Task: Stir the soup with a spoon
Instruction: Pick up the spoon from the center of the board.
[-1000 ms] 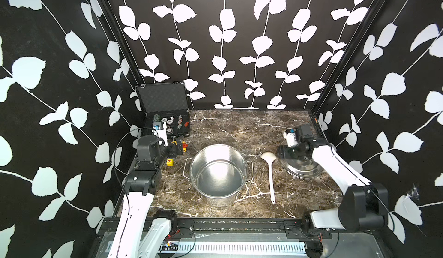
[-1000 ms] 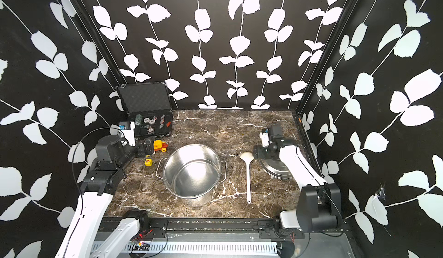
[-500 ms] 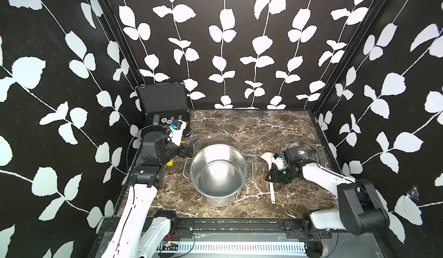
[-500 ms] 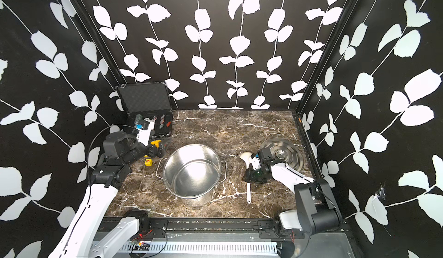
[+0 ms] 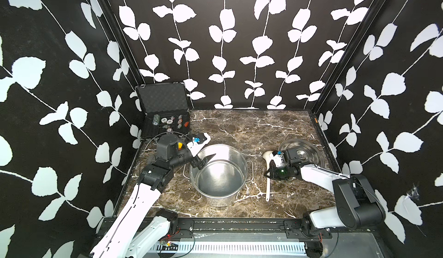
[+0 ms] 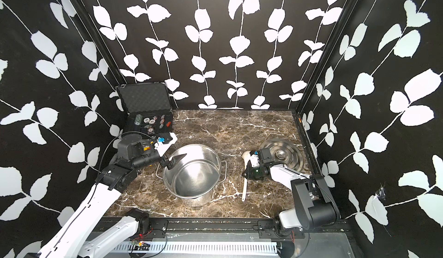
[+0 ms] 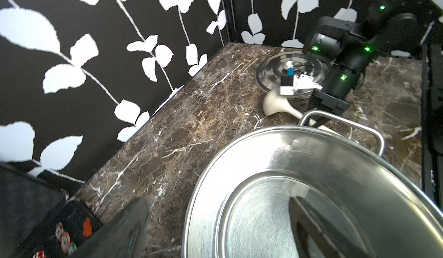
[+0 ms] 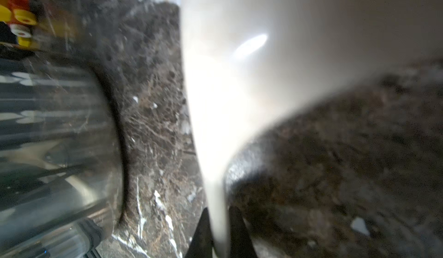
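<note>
Spoon point(image 5: 267, 188) lies on the marble point(image 5: 239, 129), right of centre in both top views, beside the pot point(image 5: 224, 198). Right gripper point(image 5: 268, 174) is closed on its handle, fingers point(image 8: 202, 232) pinching either side. Left gripper point(image 5: 203, 162) gapes wide and empty, straddling the pot's left rim.

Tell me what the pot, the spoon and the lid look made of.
Pot: steel, likely stainless, brushed and shiny; it mirrors the light.
Spoon: white plastic by the look, smooth and glossy, with a bright highlight in the right wrist view.
Lid: the same shiny steel, with ringed reflections.
</note>
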